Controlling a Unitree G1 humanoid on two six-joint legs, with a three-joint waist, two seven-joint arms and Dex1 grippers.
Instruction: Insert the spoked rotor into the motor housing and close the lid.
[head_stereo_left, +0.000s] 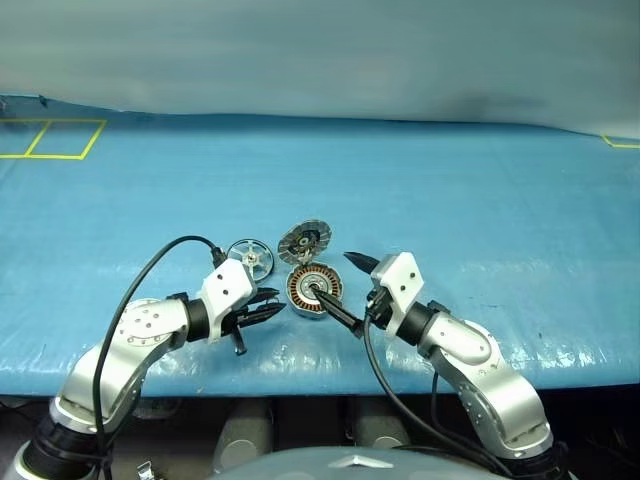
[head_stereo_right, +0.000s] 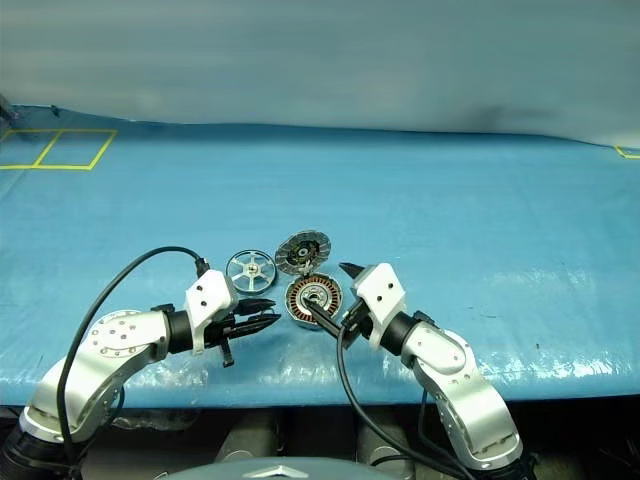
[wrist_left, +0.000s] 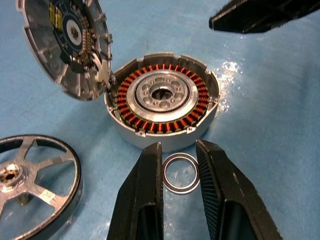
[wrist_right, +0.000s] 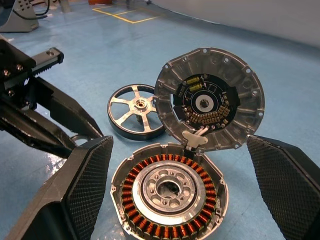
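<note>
Right wrist view has the motor housing (wrist_right: 169, 192) empty below the wide-spread right gripper (wrist_right: 175, 200), lid (wrist_right: 209, 106) tipped open, spoked rotor (wrist_right: 136, 109) lying beside it on the mat; left gripper (wrist_left: 181, 200) nearly clenched, grasping the thin ring.

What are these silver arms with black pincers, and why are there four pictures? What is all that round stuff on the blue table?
Those are a robot's two arms, each ending in a gripper with two black fingers. Two pictures come from cameras on its head, looking down. The other two come from a camera on each wrist, looking along the fingers. On the blue table lies a round motor housing with orange wire coils inside. Its lid stands open at the housing's edge. Beside them lies a shiny spoked rotor. The left gripper holds a tiny thin ring between its fingers. The right gripper is wide open above the housing.
</note>
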